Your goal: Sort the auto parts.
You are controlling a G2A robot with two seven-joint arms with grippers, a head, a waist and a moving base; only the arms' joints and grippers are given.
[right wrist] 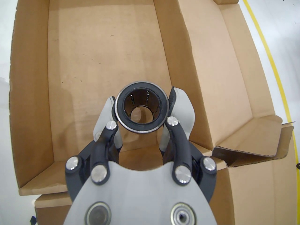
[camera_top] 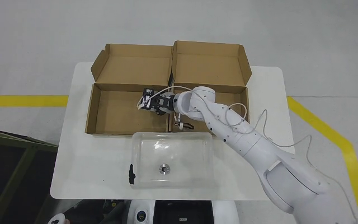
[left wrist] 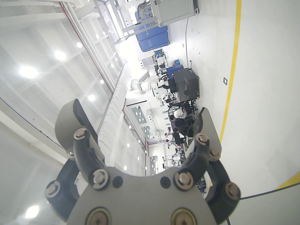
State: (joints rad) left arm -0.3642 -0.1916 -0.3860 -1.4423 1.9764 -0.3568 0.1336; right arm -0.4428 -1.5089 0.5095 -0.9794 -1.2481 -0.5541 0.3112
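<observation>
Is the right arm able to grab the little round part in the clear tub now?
Probably not yet: the right gripper is still opening around the bearing above the left box. The round part in the tub looks unobstructed.

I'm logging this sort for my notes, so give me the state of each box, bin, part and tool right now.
Left box: open, lid up.
Right box: open, lid up.
Clear bin: upright, small round part inside.
Bearing: being released, over left box.
Right tool: opening around bearing.
Left tool: open, holding nothing.
</observation>
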